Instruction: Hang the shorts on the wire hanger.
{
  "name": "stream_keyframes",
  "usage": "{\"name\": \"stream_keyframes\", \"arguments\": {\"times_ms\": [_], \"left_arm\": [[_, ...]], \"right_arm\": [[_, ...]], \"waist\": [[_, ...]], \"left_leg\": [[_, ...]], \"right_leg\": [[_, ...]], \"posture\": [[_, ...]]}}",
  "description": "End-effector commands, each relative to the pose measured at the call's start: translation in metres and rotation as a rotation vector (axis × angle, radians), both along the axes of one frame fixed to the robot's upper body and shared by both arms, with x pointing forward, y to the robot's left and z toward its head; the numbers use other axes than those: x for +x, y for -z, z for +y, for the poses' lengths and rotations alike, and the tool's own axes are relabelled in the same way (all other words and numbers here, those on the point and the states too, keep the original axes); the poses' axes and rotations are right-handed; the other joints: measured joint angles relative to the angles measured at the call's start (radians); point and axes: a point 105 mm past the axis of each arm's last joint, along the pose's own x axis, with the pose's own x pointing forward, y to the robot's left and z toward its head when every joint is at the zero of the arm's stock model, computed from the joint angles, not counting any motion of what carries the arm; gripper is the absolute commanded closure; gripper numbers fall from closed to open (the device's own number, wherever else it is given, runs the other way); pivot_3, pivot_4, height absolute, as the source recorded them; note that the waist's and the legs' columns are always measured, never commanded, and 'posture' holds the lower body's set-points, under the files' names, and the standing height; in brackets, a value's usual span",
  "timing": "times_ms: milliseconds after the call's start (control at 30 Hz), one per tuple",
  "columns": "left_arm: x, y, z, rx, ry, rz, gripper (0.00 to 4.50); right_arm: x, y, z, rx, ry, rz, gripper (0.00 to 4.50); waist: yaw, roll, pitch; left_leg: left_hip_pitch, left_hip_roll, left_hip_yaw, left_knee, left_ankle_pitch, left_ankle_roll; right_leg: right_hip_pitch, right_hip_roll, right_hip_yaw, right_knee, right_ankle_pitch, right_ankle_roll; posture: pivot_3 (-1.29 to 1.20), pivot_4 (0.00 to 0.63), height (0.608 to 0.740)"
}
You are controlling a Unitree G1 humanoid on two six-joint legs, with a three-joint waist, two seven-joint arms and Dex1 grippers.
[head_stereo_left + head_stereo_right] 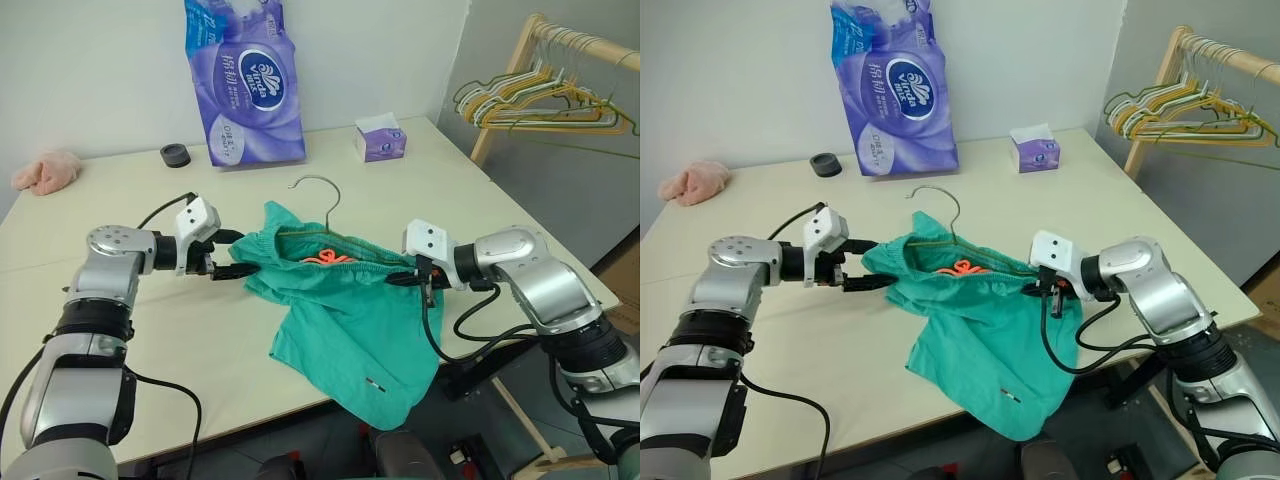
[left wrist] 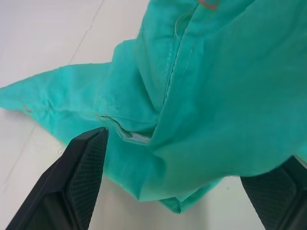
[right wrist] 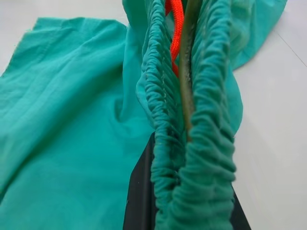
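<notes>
The teal-green shorts lie near the table's front edge, one leg drooping over it. The olive wire hanger runs inside the gathered waistband, beside an orange drawstring. Its hook rises above the cloth. My right gripper is shut on the waistband's right end, wire included. At the shorts' left end my left gripper stands open. Its black fingers sit on either side of a fold of teal cloth without pinching it.
At the back of the table stand a purple toilet-paper pack, a tissue box and a small black round object. A pink cloth lies far left. A wooden rack with several hangers stands to the right.
</notes>
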Motion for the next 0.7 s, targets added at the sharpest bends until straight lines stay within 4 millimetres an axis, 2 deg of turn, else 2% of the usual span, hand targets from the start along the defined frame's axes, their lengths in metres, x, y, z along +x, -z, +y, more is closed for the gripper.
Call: {"name": "stream_keyframes", "arguments": {"times_ms": [33, 67, 433, 467, 700], "left_arm": [[0.005, -0.013, -0.005, -0.019, 0.015, -0.044, 0.70], [0.005, -0.013, -0.006, -0.029, 0.014, -0.041, 0.85], [0.018, -0.025, -0.005, -0.153, -0.088, -0.071, 4.29], [0.019, -0.025, -0.004, -0.158, -0.099, -0.075, 4.49], [0.027, -0.020, 0.017, -0.114, -0.235, -0.096, 4.49]], "right_arm": [[-0.002, -0.022, 0.003, 0.031, -0.028, -0.055, 4.50], [-0.002, -0.022, 0.003, 0.031, -0.027, -0.055, 4.50], [-0.001, -0.018, -0.004, 0.021, -0.001, -0.048, 4.50], [-0.001, -0.018, -0.005, 0.019, 0.002, -0.047, 4.50], [-0.011, -0.012, -0.018, 0.001, 0.010, -0.009, 4.50]], "waist": [[-0.001, 0.000, 0.000], [-0.002, 0.000, 0.000], [-0.006, 0.000, 0.000], [-0.006, 0.000, 0.000], [-0.005, 0.000, 0.000]], "left_leg": [[0.000, 0.000, 0.000, 0.000, 0.000, 0.000], [0.000, 0.000, 0.000, 0.000, 0.000, 0.000], [0.000, 0.000, 0.000, 0.000, 0.000, 0.000], [0.000, 0.000, 0.000, 0.000, 0.000, 0.000], [0.000, 0.000, 0.000, 0.000, 0.000, 0.000]], "right_leg": [[0.000, 0.000, 0.000, 0.000, 0.000, 0.000], [0.000, 0.000, 0.000, 0.000, 0.000, 0.000], [0.000, 0.000, 0.000, 0.000, 0.000, 0.000], [0.000, 0.000, 0.000, 0.000, 0.000, 0.000], [0.000, 0.000, 0.000, 0.000, 0.000, 0.000]], "posture": [[-0.24, 0.044, 0.740], [-0.24, 0.044, 0.740], [-0.24, 0.044, 0.740], [-0.24, 0.044, 0.740], [-0.24, 0.047, 0.740]]}}
